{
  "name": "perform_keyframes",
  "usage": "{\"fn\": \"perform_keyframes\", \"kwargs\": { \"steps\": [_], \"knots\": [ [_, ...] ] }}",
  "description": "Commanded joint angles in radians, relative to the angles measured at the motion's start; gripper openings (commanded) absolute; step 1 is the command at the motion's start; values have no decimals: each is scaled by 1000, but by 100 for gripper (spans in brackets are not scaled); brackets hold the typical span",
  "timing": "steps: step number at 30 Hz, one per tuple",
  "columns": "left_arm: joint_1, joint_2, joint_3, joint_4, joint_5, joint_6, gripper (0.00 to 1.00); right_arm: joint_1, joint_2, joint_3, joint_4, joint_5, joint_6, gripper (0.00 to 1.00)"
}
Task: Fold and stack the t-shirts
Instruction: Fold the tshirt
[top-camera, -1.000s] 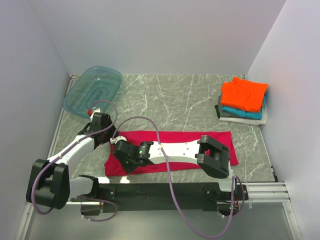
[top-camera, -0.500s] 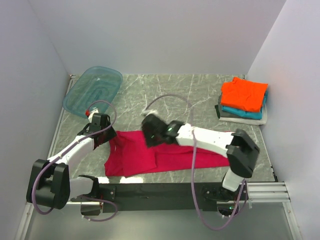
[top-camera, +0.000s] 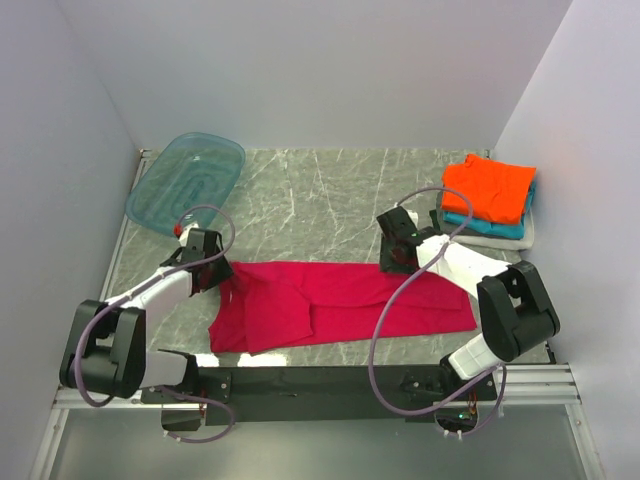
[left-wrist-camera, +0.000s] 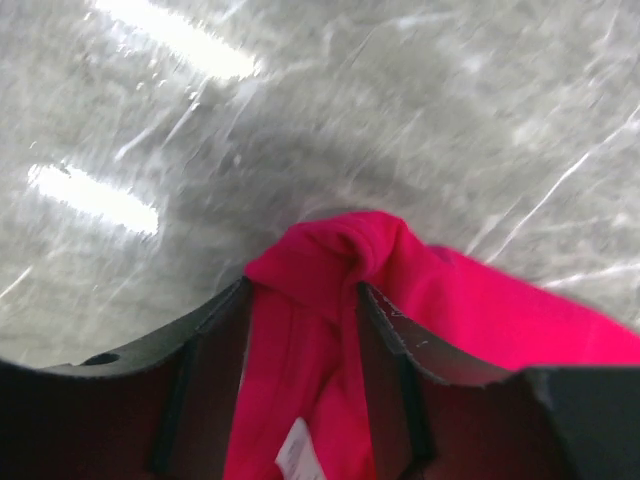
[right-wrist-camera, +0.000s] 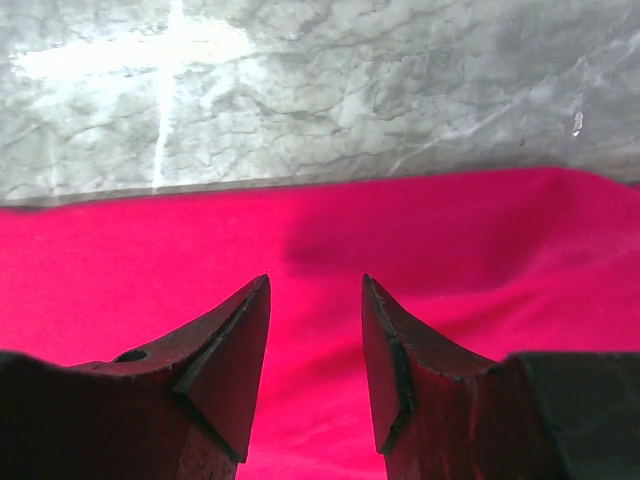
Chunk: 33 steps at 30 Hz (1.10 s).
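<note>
My left hand (left-wrist-camera: 300, 292) straddles the bunched left edge of the crimson shirt (top-camera: 340, 300), half open; whether it grips, I cannot tell. My right hand (right-wrist-camera: 315, 285) hangs open, empty, over its far edge, table (top-camera: 320, 200) beyond.

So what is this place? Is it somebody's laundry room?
Probably a robot test booth, not a home. Plain white walls box in a grey marble-patterned tabletop. Two black-and-white robot arms are mounted at its near edge, with a crimson-magenta t-shirt spread out before them.
</note>
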Motion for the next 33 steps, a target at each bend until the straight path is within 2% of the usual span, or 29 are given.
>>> {"fn": "perform_keyframes", "kwargs": {
  "steps": [1,11,20,26,33],
  "knots": [
    [10,55,42,42,25,-2,52,-8,-18,-21,45,-19,-21,49],
    [15,287,250,33,56,22,56,-14,77,-53,29,-70,13,48],
    [10,538,562,8,82,48,55,8,-4,-127,-7,-200,43,48],
    [-24,692,776,-10,85,68,54,80,-19,-127,-40,-268,56,48],
    [-102,831,1060,-58,79,122,54,233,-3,-93,-70,-331,106,48]
  ]
}}
